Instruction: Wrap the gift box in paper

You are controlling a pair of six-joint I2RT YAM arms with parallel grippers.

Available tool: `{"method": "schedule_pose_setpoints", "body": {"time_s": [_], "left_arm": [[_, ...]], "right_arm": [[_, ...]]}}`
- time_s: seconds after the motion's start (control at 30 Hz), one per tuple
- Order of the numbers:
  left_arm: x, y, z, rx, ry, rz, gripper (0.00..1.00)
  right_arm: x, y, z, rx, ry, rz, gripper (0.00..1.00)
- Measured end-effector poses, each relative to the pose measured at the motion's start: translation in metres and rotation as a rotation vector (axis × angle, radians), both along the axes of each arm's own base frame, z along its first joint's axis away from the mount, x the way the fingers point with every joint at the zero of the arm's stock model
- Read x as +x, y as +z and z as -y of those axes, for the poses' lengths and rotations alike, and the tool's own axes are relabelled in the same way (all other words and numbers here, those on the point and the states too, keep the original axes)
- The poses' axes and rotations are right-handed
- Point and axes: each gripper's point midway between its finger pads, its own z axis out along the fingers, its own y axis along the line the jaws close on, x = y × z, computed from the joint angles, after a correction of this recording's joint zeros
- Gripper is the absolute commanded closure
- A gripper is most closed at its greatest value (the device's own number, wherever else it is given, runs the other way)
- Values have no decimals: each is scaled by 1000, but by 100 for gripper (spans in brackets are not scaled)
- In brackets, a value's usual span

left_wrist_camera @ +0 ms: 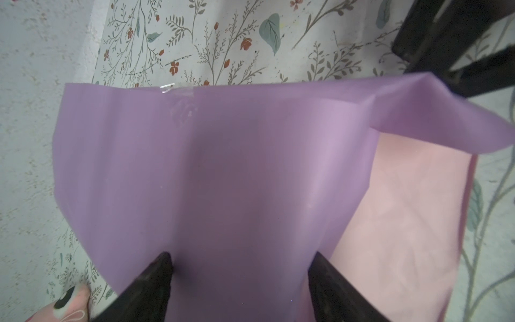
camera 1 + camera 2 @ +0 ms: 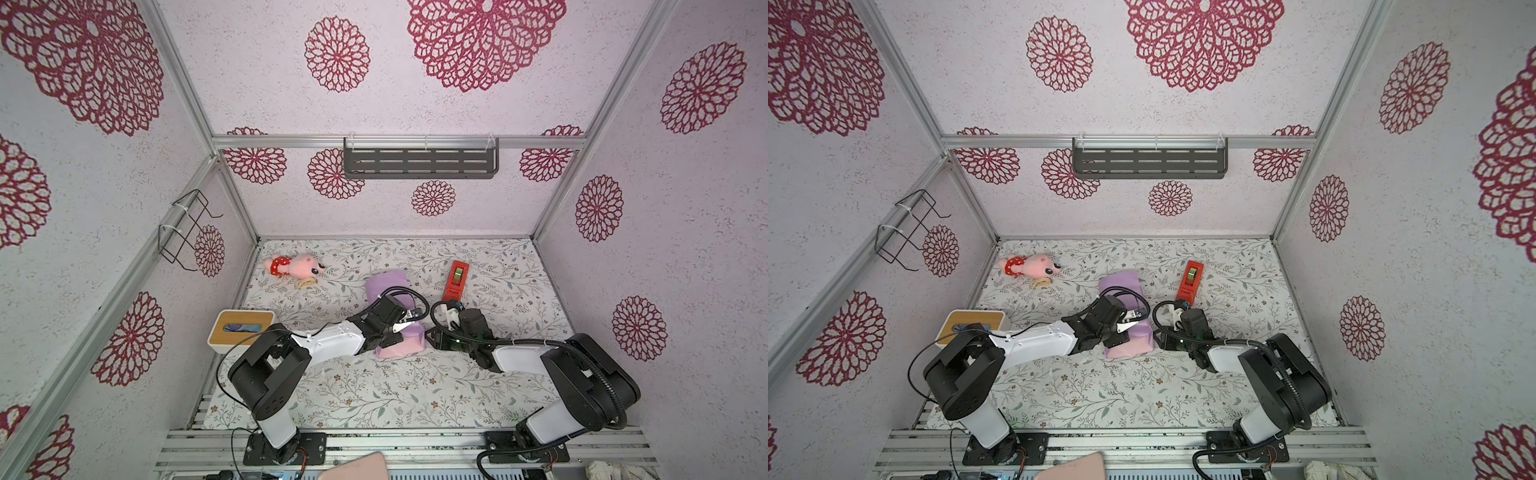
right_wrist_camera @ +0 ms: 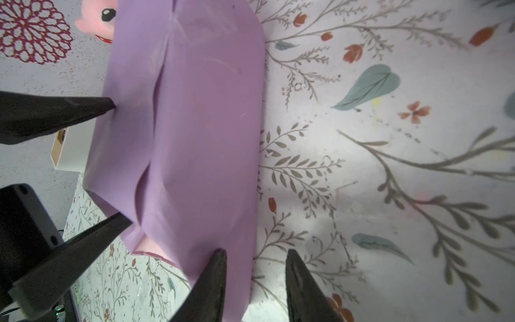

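While one paper point(image 1: 223, 167) lies folded, two grippers point(image 1: 239, 259) point(image 3: 255, 251) stand open.

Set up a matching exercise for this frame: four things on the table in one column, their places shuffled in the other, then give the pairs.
Things:
1. paper
2. tape dispenser
3. plush toy
4. tissue box

Places:
A. far left corner of the table
B. left edge, nearer the front
C. centre
D. right of centre, towards the back

Pairs: 1-C, 2-D, 3-A, 4-B
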Motion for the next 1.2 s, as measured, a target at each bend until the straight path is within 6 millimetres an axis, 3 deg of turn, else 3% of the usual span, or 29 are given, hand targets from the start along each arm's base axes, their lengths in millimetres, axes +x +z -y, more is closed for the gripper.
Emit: {"method": "schedule_pose_setpoints", "body": {"time_s": [1.2], "left_arm": [[-1,0,1,0,-2,5,23]], "right_arm": [[3,-9,-41,143,-79,35,76]]}}
